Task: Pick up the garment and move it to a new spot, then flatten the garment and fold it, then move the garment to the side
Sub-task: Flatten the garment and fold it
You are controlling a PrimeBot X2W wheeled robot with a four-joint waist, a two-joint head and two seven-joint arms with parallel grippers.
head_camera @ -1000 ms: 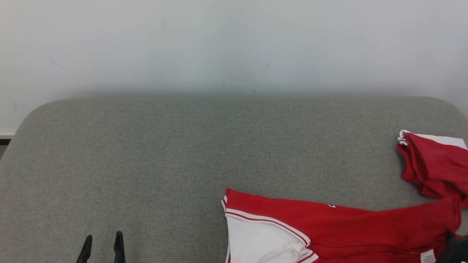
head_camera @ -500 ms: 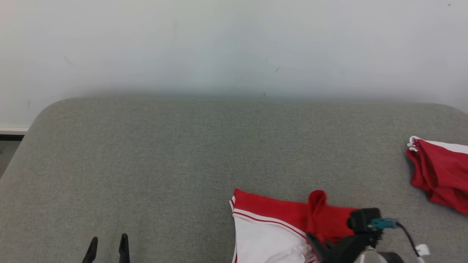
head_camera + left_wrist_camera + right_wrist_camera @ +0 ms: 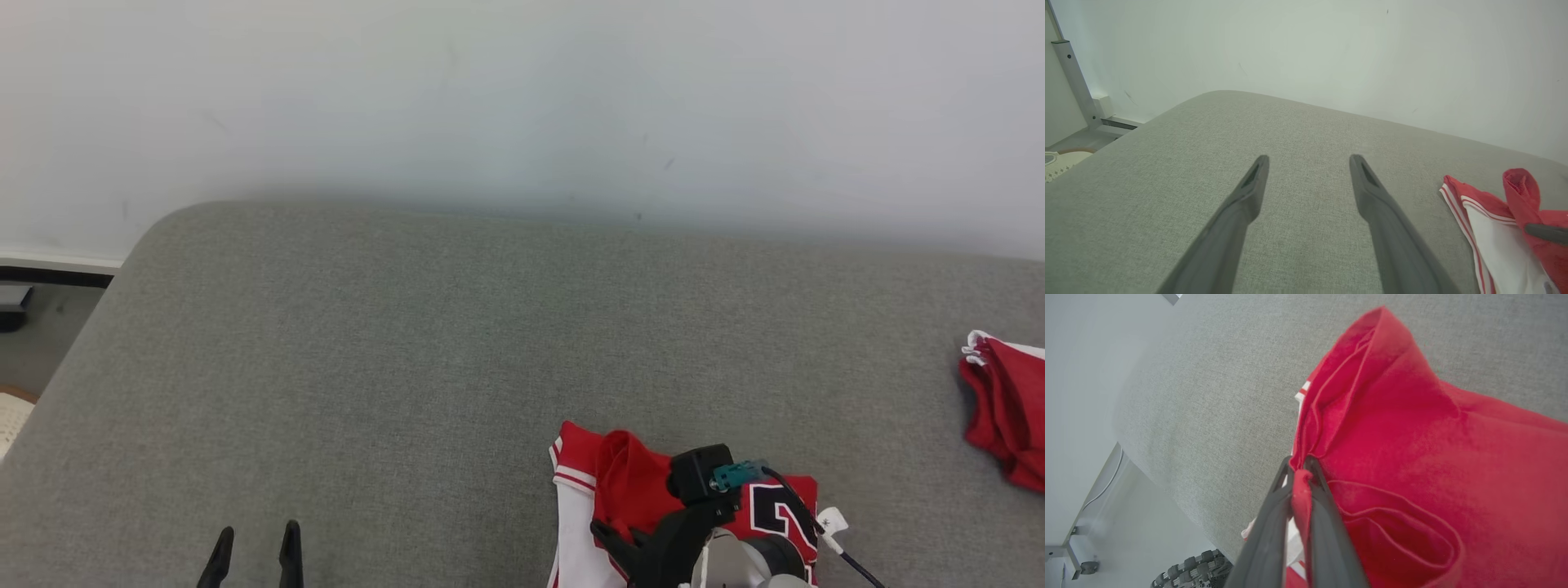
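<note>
Well, red-white garment (image 3: 630, 483), bunched, perhaps numbered.

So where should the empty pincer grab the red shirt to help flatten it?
Probably the striped corner of the red shirt. It lies flat on the grey cushion and points toward the open left pincer, so come from the robot's left, low along the cushion. The right pincer pinches a raised red fold, so leave that part.

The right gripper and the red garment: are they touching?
Touching. The right wrist view shows the right gripper shut on a pinched fold of the red garment, with cloth between its two fingers.
</note>
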